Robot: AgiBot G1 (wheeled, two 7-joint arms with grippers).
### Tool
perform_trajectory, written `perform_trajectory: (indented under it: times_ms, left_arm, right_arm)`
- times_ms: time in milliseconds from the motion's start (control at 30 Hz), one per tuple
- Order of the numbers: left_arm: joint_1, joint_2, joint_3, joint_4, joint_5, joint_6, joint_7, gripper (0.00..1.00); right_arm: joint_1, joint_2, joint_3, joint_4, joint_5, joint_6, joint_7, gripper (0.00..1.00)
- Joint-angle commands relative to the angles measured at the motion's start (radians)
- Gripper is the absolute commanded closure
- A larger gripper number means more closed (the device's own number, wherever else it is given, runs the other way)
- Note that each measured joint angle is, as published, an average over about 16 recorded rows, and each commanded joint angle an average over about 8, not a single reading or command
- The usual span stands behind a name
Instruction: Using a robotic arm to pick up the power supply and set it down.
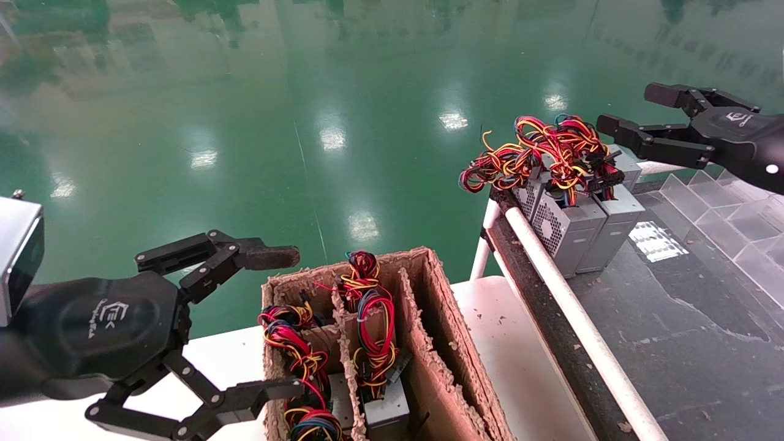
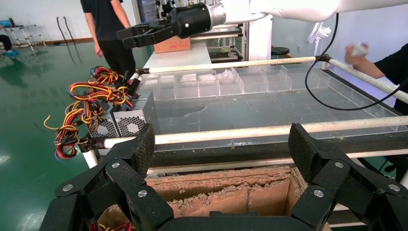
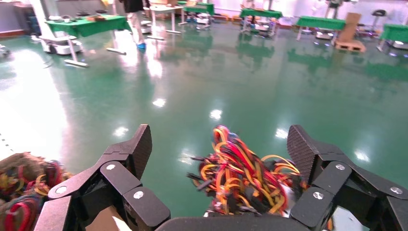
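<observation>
Grey power supplies [image 1: 566,229] stand side by side at the far-left corner of the dark table [image 1: 674,318], their red, yellow and black wires [image 1: 539,153] bunched on top. My right gripper [image 1: 634,110] hovers open just beyond and above them. In the right wrist view that wire bundle [image 3: 240,180] lies below, between the spread fingers [image 3: 137,147], untouched. More power supplies [image 1: 383,407] with wires sit in a cardboard box [image 1: 429,294]. My left gripper [image 1: 282,323] is open beside the box's left wall, holding nothing, and in its wrist view [image 2: 222,149] spans the box rim.
A white rail [image 1: 569,306] runs along the dark table's left edge. Clear plastic dividers [image 1: 723,208] line its far right. The box rests on a white table [image 1: 520,367]; its right compartment holds nothing. People [image 2: 108,29] stand beyond the table in the left wrist view.
</observation>
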Motion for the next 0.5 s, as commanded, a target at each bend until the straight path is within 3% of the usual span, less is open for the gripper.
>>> perform_trajectory:
  times_ms: [33,500]
  left_arm:
    - [0.000,0.000,0.000,0.000,0.000,0.000,0.000,0.00]
    - [0.000,0.000,0.000,0.000,0.000,0.000,0.000,0.00]
  right_arm:
    - [-0.024,0.007,0.004,0.043,0.013,-0.005,0.011,0.00]
    - [-0.188,0.056,0.032,0.342,0.101,-0.043,0.089,0.00]
